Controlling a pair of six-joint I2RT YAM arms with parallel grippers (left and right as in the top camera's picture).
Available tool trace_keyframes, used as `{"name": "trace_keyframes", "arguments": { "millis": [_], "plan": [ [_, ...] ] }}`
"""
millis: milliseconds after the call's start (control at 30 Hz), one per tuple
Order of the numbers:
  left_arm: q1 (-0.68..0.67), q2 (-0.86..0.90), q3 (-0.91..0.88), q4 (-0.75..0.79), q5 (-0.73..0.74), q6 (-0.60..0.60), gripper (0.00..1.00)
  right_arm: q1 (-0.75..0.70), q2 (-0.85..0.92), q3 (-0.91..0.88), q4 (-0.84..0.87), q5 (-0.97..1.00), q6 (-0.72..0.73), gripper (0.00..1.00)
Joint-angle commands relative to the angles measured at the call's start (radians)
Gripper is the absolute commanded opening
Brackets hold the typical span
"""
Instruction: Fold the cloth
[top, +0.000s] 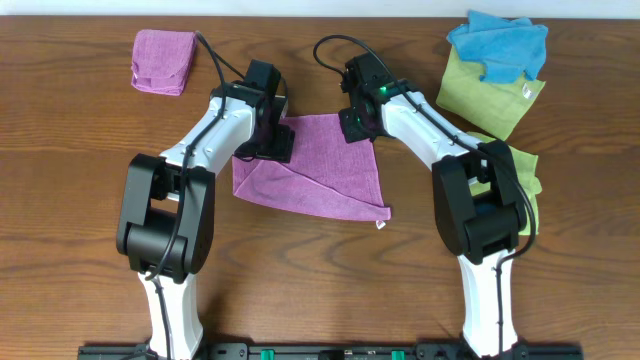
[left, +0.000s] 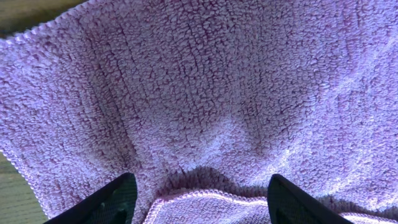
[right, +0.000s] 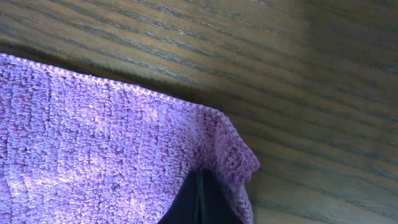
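Purple-magenta cloth (top: 320, 165) lies on the middle of a brown wooden table (top: 80, 130), between 2 white robot arms that reach in from the near edge. It is not flat in 1 layer. A diagonal crease crosses it, and 1 part looks doubled over another. A small white tag (top: 380, 222) sticks out at its near right corner.

The left gripper (top: 272, 140) sits over the far left edge of the cloth. In the left wrist view its 2 dark fingers (left: 115, 199) stand wide apart, with a doubled, hemmed edge lying between them. They are not closed on anything.

The right gripper (top: 356, 122) is at the far right corner. In the right wrist view its fingers (right: 186, 208) are pressed together, and the hemmed corner curls up around them, so it appears to pinch the very tip of the cloth.

A small folded purple pad (top: 163, 62) lies far left. A blue cloth (top: 500, 45) sits on a yellow-green cloth (top: 490, 90) far right.

Likely risks from here:
- With only 1 side held, any pull by the right arm could drag the cloth askew and leave the fold crooked.
- The right grip is on so little fabric that the corner may slip free.
- The left jaws, on closing, could catch just 1 layer, or bunch the fabric.
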Motion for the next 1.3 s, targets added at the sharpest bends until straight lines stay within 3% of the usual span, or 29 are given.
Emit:
{"name": "trace_keyframes", "arguments": {
  "millis": [0,633,867,1133,1267],
  "plan": [
    [-0.001,0.019,-0.009,-0.003,0.001,0.018,0.68,-0.016,0.072,-0.019,-0.011,0.026,-0.010,0.01],
    [0.000,0.031,-0.055,0.012,-0.003,0.021,0.66,-0.016,0.072,-0.019,-0.011,0.026,-0.010,0.01],
    [0.000,0.031,-0.055,0.002,0.000,0.021,0.46,-0.016,0.072,-0.019,-0.011,0.026,-0.010,0.01],
    [0.000,0.030,-0.055,-0.058,0.000,0.021,0.44,-0.016,0.072,-0.019,-0.011,0.026,-0.010,0.01],
    [0.000,0.030,-0.055,-0.070,0.000,0.017,0.38,-0.016,0.072,-0.019,-0.011,0.026,-0.010,0.01]
  ]
}}
